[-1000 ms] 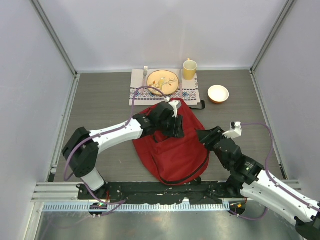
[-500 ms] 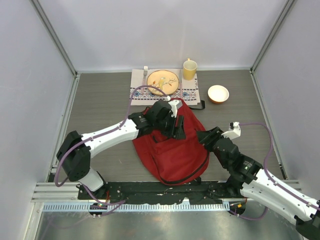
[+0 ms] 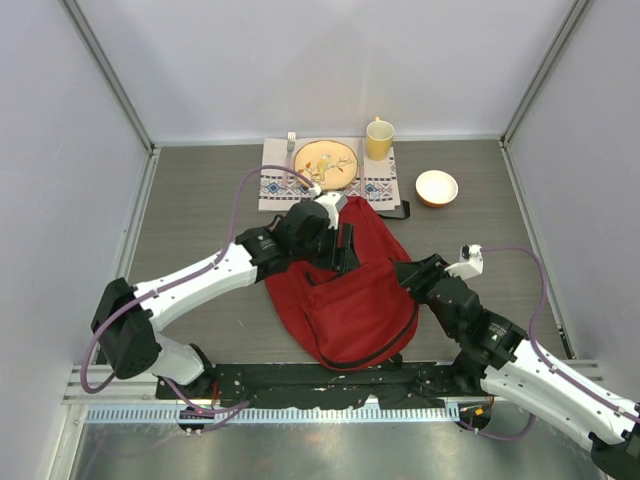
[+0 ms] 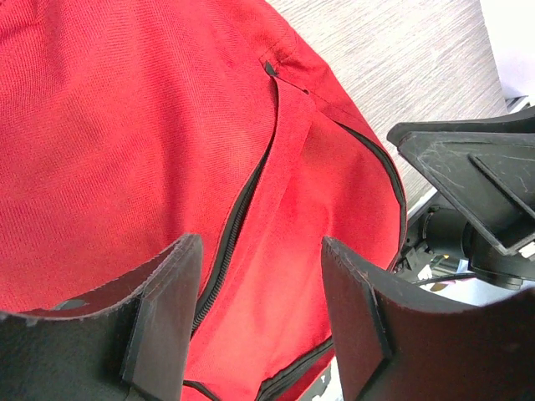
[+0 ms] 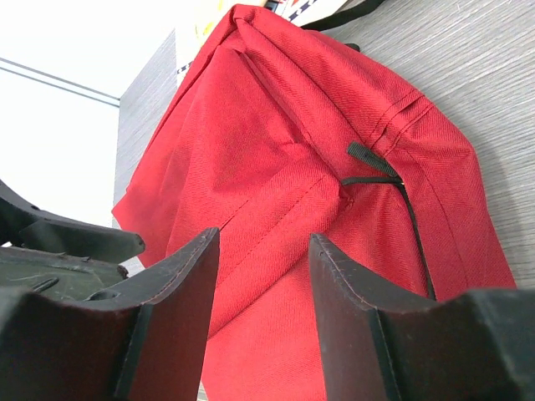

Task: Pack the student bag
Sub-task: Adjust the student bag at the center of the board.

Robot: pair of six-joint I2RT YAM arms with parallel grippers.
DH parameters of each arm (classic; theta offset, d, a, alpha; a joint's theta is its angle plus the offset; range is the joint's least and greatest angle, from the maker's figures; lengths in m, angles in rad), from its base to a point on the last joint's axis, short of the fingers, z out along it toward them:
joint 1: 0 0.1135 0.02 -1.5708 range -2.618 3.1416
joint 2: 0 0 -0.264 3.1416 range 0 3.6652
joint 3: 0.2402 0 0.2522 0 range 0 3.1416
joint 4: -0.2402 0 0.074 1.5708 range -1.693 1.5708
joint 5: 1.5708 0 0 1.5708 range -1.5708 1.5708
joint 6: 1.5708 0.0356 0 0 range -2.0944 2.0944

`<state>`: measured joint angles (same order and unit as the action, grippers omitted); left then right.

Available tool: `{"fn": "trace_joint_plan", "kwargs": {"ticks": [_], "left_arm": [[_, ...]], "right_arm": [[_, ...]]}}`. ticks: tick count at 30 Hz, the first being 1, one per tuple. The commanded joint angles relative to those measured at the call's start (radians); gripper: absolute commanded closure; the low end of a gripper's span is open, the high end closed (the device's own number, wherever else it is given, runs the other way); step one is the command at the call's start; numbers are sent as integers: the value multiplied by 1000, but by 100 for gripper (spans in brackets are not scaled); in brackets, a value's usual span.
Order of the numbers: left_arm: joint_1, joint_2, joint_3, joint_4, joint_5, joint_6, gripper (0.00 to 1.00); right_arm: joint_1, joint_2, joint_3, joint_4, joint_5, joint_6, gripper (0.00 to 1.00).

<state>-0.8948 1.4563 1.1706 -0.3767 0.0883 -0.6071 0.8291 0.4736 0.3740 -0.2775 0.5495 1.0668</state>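
Note:
The student bag (image 3: 350,295), a large red fabric backpack, lies flat on the table in front of both arms. My left gripper (image 3: 338,250) hovers over its far part, open, with only red fabric and a black zipper (image 4: 238,221) showing between the fingers (image 4: 167,309). My right gripper (image 3: 410,272) sits at the bag's right edge, also open, its fingers (image 5: 180,292) apart over the red cloth (image 5: 276,167). A short black strap loop (image 5: 372,163) is sewn on the bag's side. Neither gripper holds anything.
Behind the bag lies a patterned placemat (image 3: 275,185) with a wooden plate (image 3: 326,164) and a fork (image 3: 291,145). A yellow mug (image 3: 379,139) and an orange bowl (image 3: 436,187) stand to the right. Grey walls enclose the table.
The left arm has swung its elbow to the left and drawn its gripper slightly back and left over the bag, its jaws a little wider. The right arm has not moved.

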Motion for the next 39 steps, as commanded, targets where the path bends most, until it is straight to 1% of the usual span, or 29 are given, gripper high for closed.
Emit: {"fn": "trace_joint_plan", "kwargs": {"ticks": [1, 3, 4, 6, 9, 11, 14, 17, 20, 24, 25, 27, 28, 29, 30, 31, 32, 34, 36, 39], "left_arm": [[-3, -27, -20, 15, -6, -16, 38], [-3, 2, -22, 30, 31, -20, 38], [-3, 10, -25, 42, 78, -25, 38], [-4, 30, -31, 68, 108, -34, 38], [-6, 85, -34, 96, 114, -46, 39], [-7, 128, -20, 97, 149, -45, 39], [-16, 162, -2, 110, 185, -39, 39], [-18, 165, 14, 88, 183, -26, 40], [-18, 110, -3, 75, 102, -14, 39], [-16, -49, -17, 20, -39, 12, 36], [-18, -77, -17, 3, -132, 18, 35], [-16, -135, -29, -30, -215, 18, 34], [-16, -190, -37, -37, -290, 14, 33], [-15, -221, -46, -44, -335, 7, 32], [-15, -246, -67, -66, -375, -2, 25], [-13, -287, -78, -80, -410, -29, 23], [-10, -301, -89, -99, -483, -49, 22], [-1, -320, -123, -166, -531, -92, 22], [5, -323, -162, -227, -567, -166, 22], [14, -317, -212, -238, -562, -217, 22]], "right_arm": [[2, 8, 5, 21, 26, 21, 48], [1, 17, 3, 29, 18, 22, 48], [1, 20, 3, 32, 17, 22, 48], [1, 22, 3, 32, 13, 24, 48], [1, 19, -1, 31, 12, 27, 48], [1, 13, -3, 28, 12, 27, 48], [1, 8, -6, 24, 17, 30, 48], [2, 10, -7, 23, 15, 35, 48], [1, 17, -4, 24, 15, 33, 48], [1, 28, 2, 32, 9, 25, 48], [2, 31, 2, 34, 6, 22, 48], [1, 42, 6, 47, -6, 7, 48], [1, 46, 9, 50, -11, 2, 48], [1, 52, 12, 60, -20, -13, 48], [1, 59, 22, 64, -31, -22, 48], [1, 74, 26, 72, -42, -34, 48], [1, 86, 31, 84, -49, -48, 48], [1, 121, 48, 100, -86, -73, 48], [2, 146, 71, 113, -118, -102, 48], [1, 203, 100, 124, -151, -125, 49]]}}
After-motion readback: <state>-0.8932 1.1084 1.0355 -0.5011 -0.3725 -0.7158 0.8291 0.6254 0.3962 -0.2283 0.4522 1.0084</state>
